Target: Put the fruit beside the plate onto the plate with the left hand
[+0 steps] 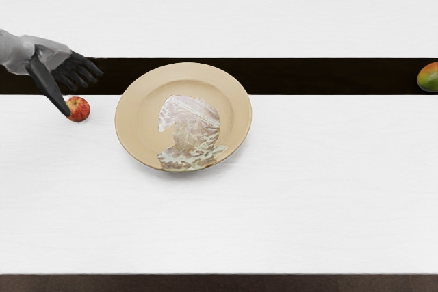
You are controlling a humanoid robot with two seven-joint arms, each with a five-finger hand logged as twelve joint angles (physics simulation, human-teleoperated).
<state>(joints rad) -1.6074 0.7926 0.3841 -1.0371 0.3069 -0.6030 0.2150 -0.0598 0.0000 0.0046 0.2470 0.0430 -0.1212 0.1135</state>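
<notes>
White tabletop [274, 223] fills the near side. Tan plate [137, 121] with a marbled patch sits on it, off to the picture-right of the fingers [83, 70] and slightly nearer the camera. Left hand [61, 73] comes in over the dark gap [308, 76]. The fingers are loosely spread and grip nothing. One long digit points down, with its tip at the left edge of the red apple [79, 109]. Apple rests on the tabletop just below the fingers, beside the plate, not on it. Mango [428, 77] is far from the fingers, at the opposite picture edge.
</notes>
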